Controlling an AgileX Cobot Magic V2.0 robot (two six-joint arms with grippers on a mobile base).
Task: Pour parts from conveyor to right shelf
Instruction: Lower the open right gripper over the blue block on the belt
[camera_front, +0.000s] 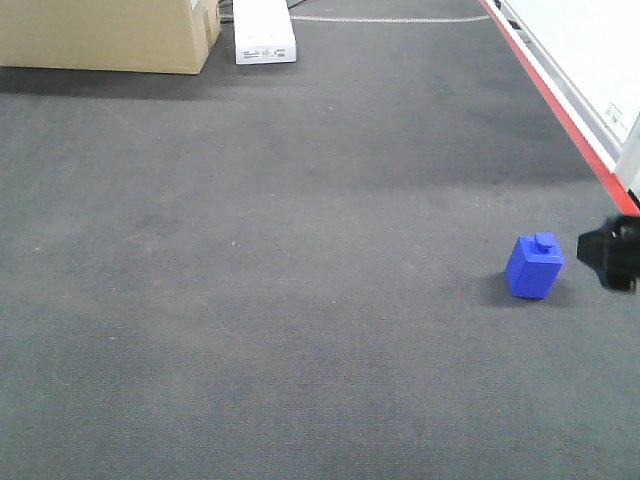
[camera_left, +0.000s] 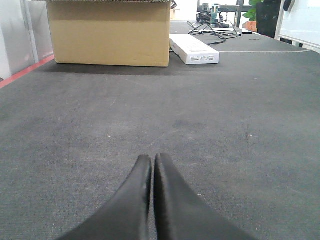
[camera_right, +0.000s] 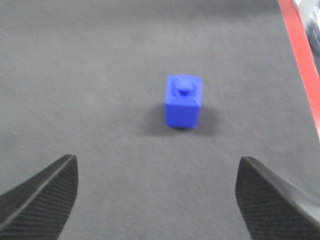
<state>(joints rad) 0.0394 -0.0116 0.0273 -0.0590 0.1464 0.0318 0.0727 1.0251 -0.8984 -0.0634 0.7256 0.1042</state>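
A small glossy blue part (camera_front: 534, 266) with a square knob on top stands upright on the dark grey belt surface (camera_front: 300, 250), at the right. It also shows in the right wrist view (camera_right: 183, 101), ahead of my right gripper (camera_right: 157, 167), which is wide open and empty, a short way from it. The right gripper's black tip (camera_front: 612, 255) shows at the front view's right edge, just right of the part. My left gripper (camera_left: 152, 159) is shut and empty, well above bare belt. The right shelf and its bins are out of view.
A cardboard box (camera_front: 105, 35) and a flat white box (camera_front: 264, 30) stand at the far left of the belt, also in the left wrist view, the cardboard box (camera_left: 110, 32) and the white box (camera_left: 194, 49). A red strip (camera_front: 560, 100) and white rail border the right side.
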